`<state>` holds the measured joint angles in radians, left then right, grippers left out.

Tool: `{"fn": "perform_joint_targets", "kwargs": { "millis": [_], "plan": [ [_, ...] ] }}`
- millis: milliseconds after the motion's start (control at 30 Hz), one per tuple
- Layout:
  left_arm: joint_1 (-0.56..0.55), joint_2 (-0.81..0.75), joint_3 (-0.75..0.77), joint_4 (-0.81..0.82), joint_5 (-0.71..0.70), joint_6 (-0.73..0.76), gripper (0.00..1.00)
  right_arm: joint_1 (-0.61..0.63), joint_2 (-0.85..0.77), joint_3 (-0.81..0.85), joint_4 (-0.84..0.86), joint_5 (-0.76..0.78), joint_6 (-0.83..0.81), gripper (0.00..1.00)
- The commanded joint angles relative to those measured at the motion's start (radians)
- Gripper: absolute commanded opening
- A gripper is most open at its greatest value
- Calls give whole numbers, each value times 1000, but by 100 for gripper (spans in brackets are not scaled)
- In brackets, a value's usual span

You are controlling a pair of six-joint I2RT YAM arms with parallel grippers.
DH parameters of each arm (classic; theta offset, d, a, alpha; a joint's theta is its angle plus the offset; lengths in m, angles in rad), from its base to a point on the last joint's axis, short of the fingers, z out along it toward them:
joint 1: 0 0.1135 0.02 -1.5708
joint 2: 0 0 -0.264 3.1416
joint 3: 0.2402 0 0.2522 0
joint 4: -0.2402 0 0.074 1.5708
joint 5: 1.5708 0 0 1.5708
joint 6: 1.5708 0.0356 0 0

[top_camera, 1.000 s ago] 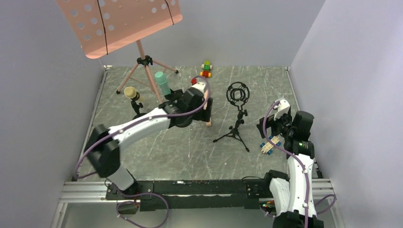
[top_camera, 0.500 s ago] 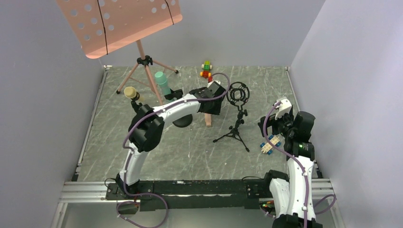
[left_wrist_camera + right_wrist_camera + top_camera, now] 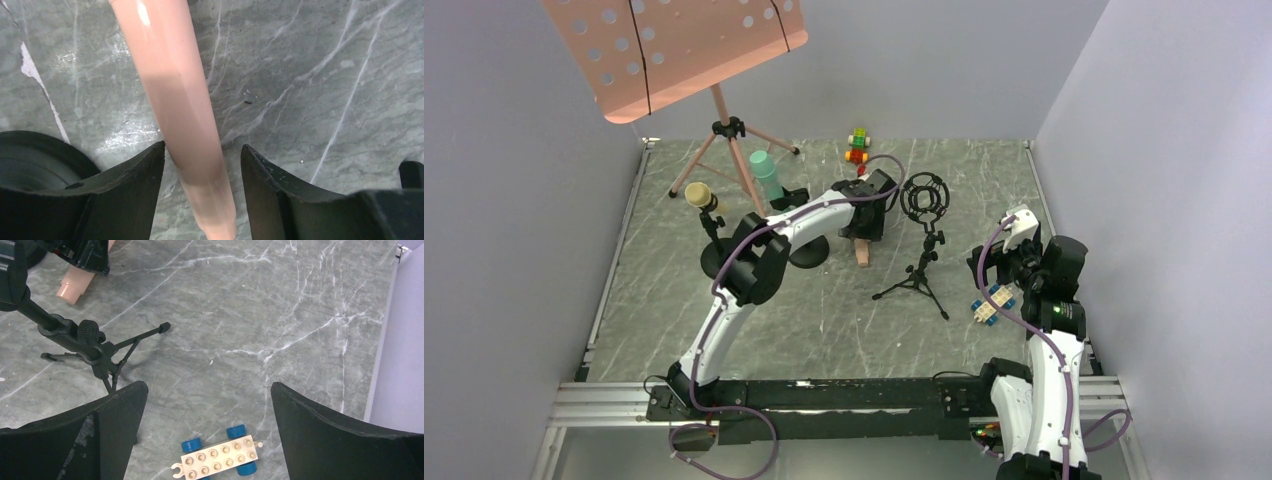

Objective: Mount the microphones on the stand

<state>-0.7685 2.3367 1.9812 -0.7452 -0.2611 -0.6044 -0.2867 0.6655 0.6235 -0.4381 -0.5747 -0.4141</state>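
Note:
The salmon pink microphone (image 3: 175,100) lies on the table, its tail showing in the top view (image 3: 862,258) and in the right wrist view (image 3: 74,286). My left gripper (image 3: 202,150) is open and straddles it, one finger on each side, with a gap on the right side; in the top view my left gripper (image 3: 865,222) covers its head. The teal-green microphone (image 3: 765,172) and the pale yellow microphone (image 3: 699,194) stand upright on round-based stands. The black tripod stand (image 3: 921,262) with an empty ring mount (image 3: 924,196) stands between the arms. My right gripper (image 3: 209,390) is open and empty.
A white toy-brick car with blue wheels (image 3: 217,458) lies under my right gripper, also seen from above (image 3: 989,303). Another toy-brick car (image 3: 857,146) sits at the back. A pink music stand (image 3: 724,130) stands at back left. A black disc base (image 3: 30,155) lies left of my left fingers.
My left arm has reached right and forward, bringing its gripper down over the pink microphone. The microphone has not moved. The right arm has stayed still.

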Motion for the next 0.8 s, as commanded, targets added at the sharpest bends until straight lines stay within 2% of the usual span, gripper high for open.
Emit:
{"fn": "perform_joint_targets", "kwargs": {
  "millis": [0,200,400,500,633,767],
  "plan": [
    [6,38,61,-57,17,-32,60,-5,-12,-8,38,16,17,100],
    [18,58,46,-58,21,-25,53,-5,-14,-8,38,15,17,100],
    [20,83,62,-93,11,10,28,-8,-14,-9,38,15,18,100],
    [20,80,62,-111,-18,29,22,-7,-14,-10,38,12,20,100],
    [20,15,-7,-79,-56,70,15,-7,-12,-10,38,12,20,100],
    [22,-120,-114,11,-41,103,7,-7,-9,-9,38,12,19,100]
  ]
}}
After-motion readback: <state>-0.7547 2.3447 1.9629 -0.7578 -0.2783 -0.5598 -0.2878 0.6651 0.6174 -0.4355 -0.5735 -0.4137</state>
